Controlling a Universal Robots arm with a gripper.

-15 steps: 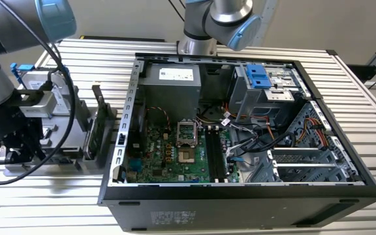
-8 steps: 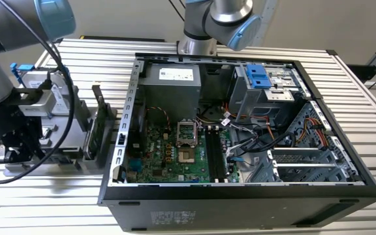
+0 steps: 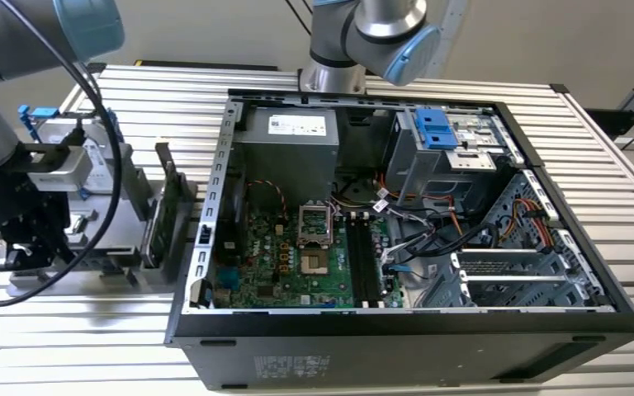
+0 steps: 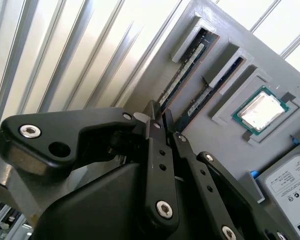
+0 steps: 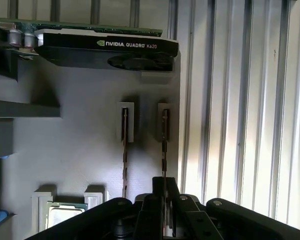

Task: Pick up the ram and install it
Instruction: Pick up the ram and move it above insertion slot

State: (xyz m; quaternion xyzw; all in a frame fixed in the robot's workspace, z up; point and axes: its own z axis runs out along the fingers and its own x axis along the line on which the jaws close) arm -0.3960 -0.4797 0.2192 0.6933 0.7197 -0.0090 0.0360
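Observation:
Two dark ram sticks stand on edge in a grey holder (image 5: 80,130). In both wrist views my gripper (image 5: 164,192) (image 4: 159,114) straddles the end of the ram (image 5: 164,145) (image 4: 184,76) nearest the holder's edge, its black fingers (image 5: 157,200) pressed close on either side. The other stick (image 5: 124,150) (image 4: 212,92) stands free beside it. In the exterior view the gripper (image 3: 17,252) hangs over the holder (image 3: 130,206) at that view's left, outside the open computer case (image 3: 405,330). The motherboard's black slots (image 3: 363,264) lie inside the case.
The holder also carries a graphics card on edge (image 5: 105,47) (image 3: 169,206), a processor chip (image 4: 262,110) (image 5: 65,214) and a hard drive (image 4: 296,175). A second arm's base (image 3: 361,41) stands behind the case. Cables (image 3: 428,223) crowd the case next to the slots.

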